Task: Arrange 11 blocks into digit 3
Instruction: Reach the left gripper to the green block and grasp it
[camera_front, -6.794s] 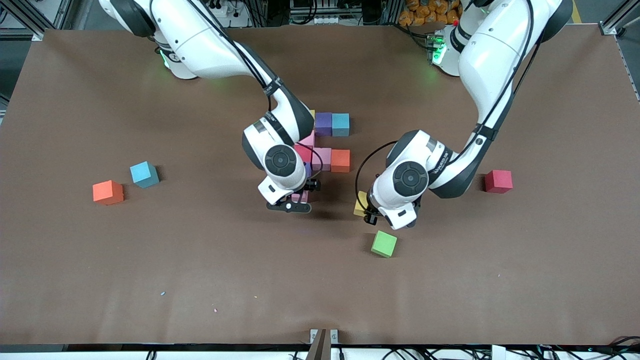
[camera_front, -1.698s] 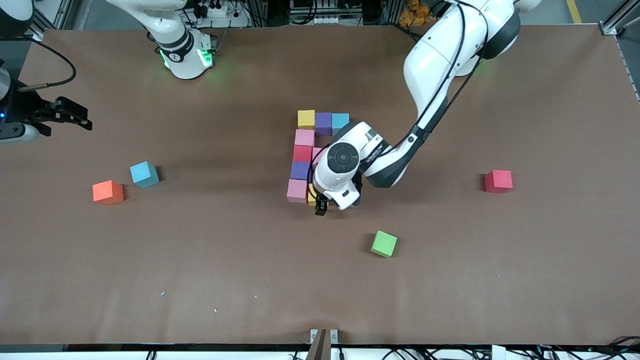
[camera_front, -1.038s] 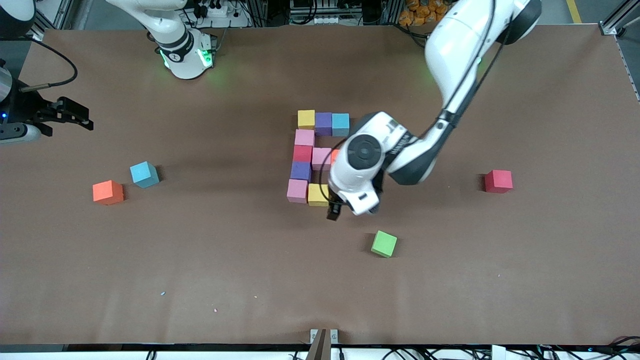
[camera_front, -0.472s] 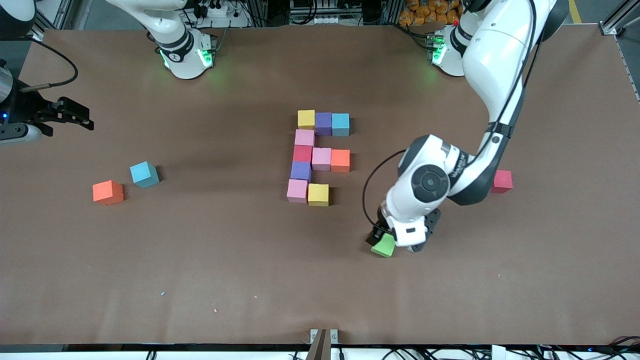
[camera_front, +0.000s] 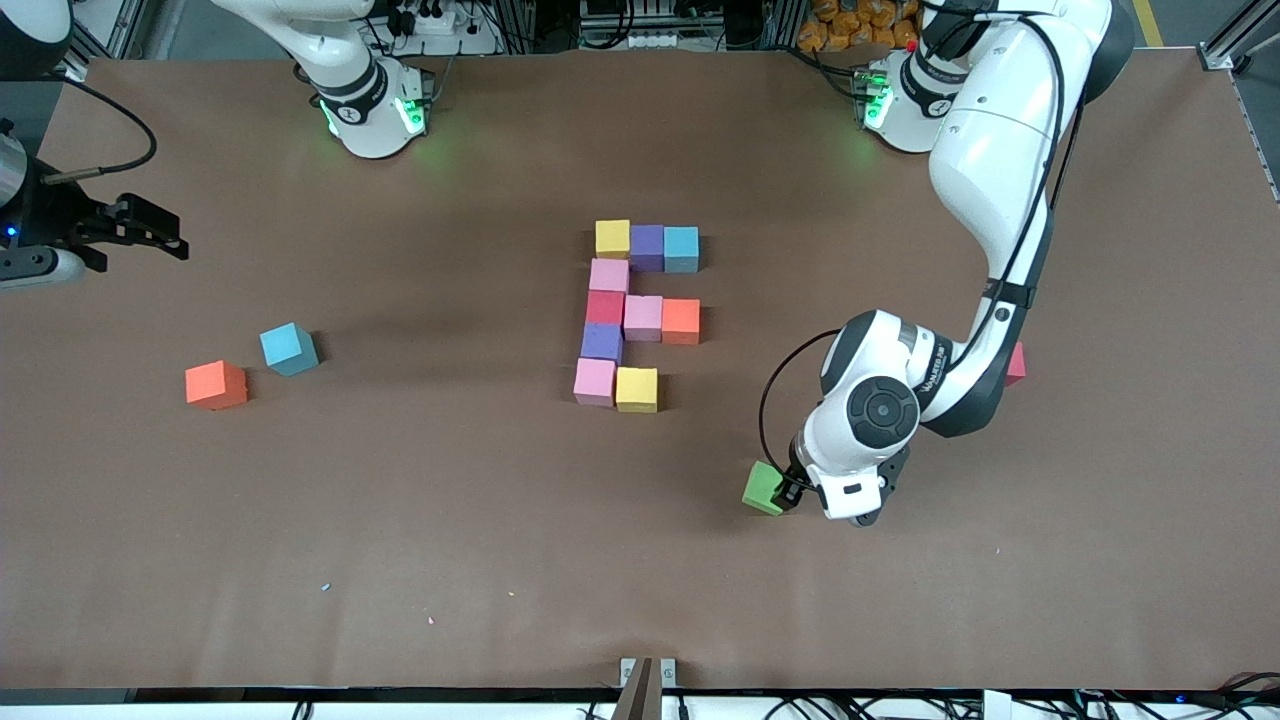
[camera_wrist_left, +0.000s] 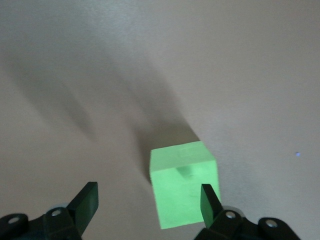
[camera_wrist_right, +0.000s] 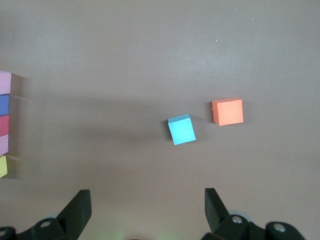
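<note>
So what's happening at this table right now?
The left gripper is above the small green cube, its fingers open, not yet touching it. Ten coloured cubes already form most of the figure mid-table. The right gripper waits, open, above the right arm's end, where a loose blue cube and orange cube lie.

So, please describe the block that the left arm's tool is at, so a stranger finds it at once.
Start at the touching group of coloured blocks mid-table, then come nearer the front camera, toward the left arm's end. There, alone, lies the green block below the open fingers of the left tool. It is the only green one.
</note>
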